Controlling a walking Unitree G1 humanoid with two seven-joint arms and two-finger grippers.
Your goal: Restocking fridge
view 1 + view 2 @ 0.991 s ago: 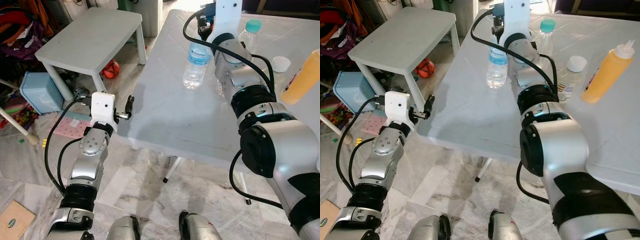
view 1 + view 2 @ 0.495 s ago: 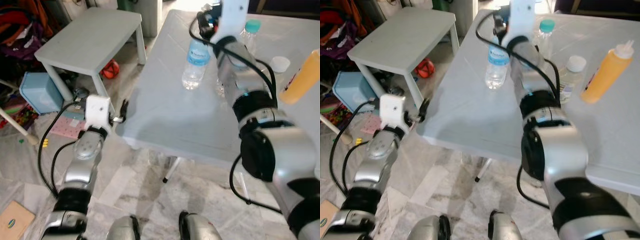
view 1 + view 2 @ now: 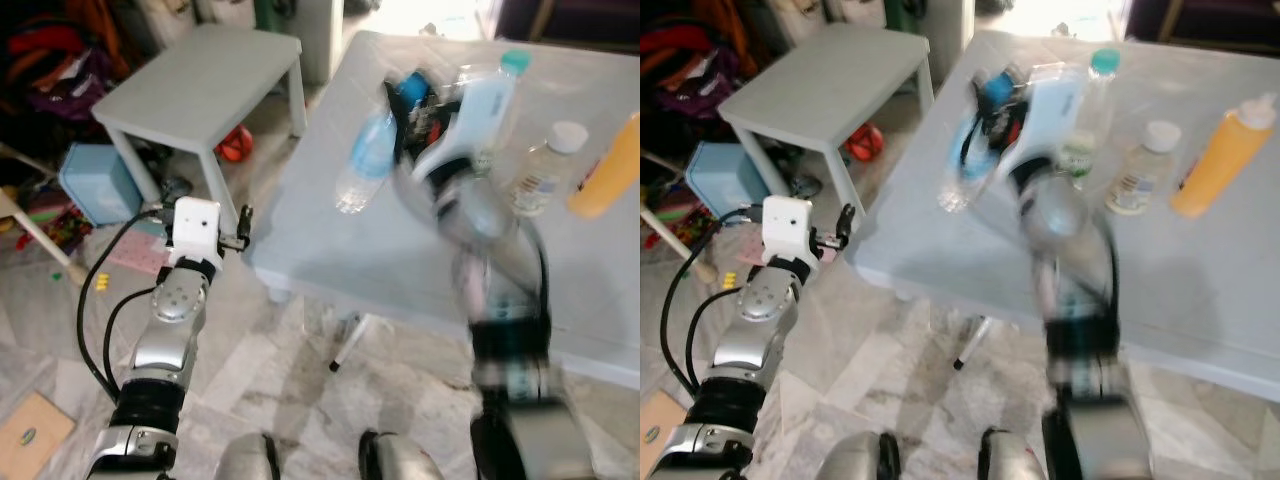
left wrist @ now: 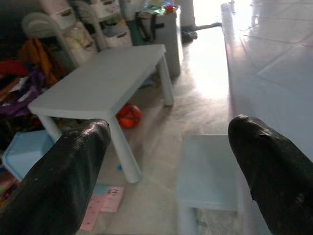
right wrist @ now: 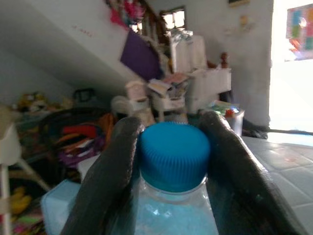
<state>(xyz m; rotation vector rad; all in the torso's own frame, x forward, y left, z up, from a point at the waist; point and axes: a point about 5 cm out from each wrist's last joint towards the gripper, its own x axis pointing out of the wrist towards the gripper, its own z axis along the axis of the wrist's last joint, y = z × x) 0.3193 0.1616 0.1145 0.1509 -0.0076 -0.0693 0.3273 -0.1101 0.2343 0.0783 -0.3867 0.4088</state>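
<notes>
Two black fingers (image 5: 117,161) of our right gripper (image 5: 168,156) press against the neck of a water bottle (image 3: 362,170), one on each side just under its blue cap (image 5: 172,154), so we are clamped on it. In the head views the bottle hangs tilted off the white table (image 3: 330,240), base swung toward the table's near edge, though the arm is badly blurred there.

We judge the bottle clear, thin-walled plastic and seemingly mostly full, so fairly heavy for its size and free to swing below a neck hold. Its smooth body would dent under a hard squeeze; the ridged cap and the stiffer neck ring between our jaws look like the safest place to hold, with the ring guarding against slipping down.

Our right arm reaches forward and up over the table, wrist bent so the fingers point along the bottle's top.

Our left gripper (image 4: 168,161) hovers beside the table's near left corner, forearm raised, jaws wide apart with nothing between them.

Beyond the held bottle stand a teal-capped bottle (image 3: 1092,100), a white-capped jar (image 3: 1137,165) and an orange squeeze bottle (image 3: 1220,155); further left sits a low grey table (image 3: 190,90).
</notes>
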